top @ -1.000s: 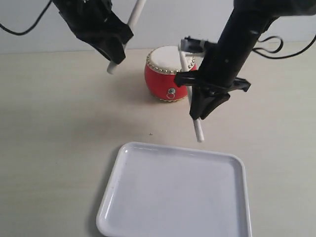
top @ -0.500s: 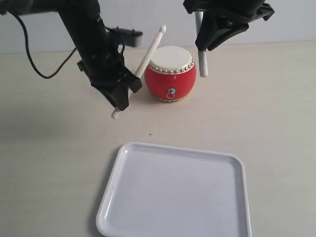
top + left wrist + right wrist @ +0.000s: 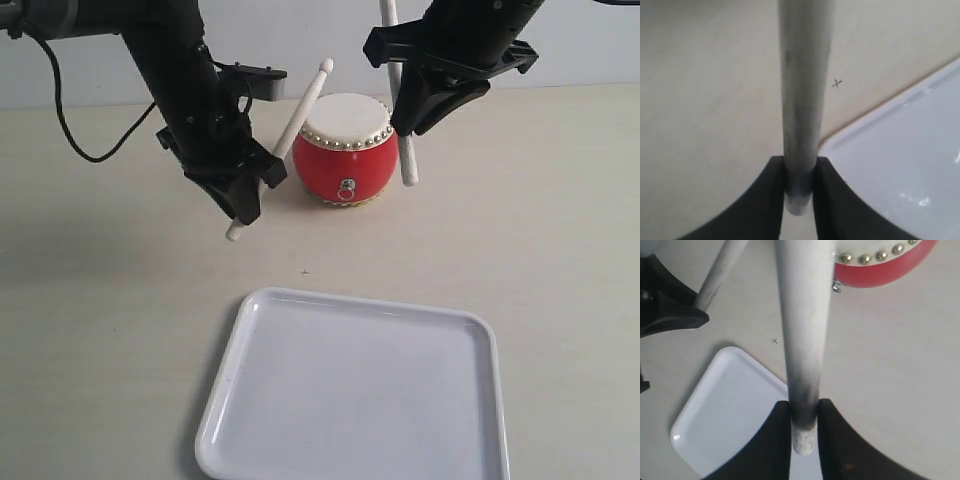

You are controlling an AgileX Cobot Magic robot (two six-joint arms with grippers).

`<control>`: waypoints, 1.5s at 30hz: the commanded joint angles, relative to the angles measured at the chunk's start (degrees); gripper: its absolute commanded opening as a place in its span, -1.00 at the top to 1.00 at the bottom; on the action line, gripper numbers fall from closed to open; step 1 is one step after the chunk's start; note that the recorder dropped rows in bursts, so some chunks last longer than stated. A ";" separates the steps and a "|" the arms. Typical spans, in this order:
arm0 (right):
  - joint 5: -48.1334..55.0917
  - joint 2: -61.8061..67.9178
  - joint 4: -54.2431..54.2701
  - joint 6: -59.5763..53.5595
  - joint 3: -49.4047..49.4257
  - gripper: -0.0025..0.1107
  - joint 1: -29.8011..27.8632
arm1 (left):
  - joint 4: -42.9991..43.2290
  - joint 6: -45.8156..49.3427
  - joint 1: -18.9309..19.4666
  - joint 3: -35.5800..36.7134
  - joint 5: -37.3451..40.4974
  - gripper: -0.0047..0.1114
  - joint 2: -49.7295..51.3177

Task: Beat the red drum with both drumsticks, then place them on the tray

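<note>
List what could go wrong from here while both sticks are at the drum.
1. The left gripper clamps the left drumstick close to its butt, so a strike could twist it in the grip.
2. The right drumstick hangs close beside the red drum; a swing might shove the drum sideways.
3. The tray has a low rim, so released sticks could roll off.

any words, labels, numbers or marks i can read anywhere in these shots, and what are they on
"x": a small dark cross mark on the table, just off the tray rim.
No words, brands or numbers show anywhere else; the drum and tray carry none.
</note>
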 commanded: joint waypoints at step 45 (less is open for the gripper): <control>-0.20 -5.43 -0.62 0.43 -6.72 0.96 -0.32 | -1.45 -0.23 -0.21 -4.06 0.02 0.92 -1.56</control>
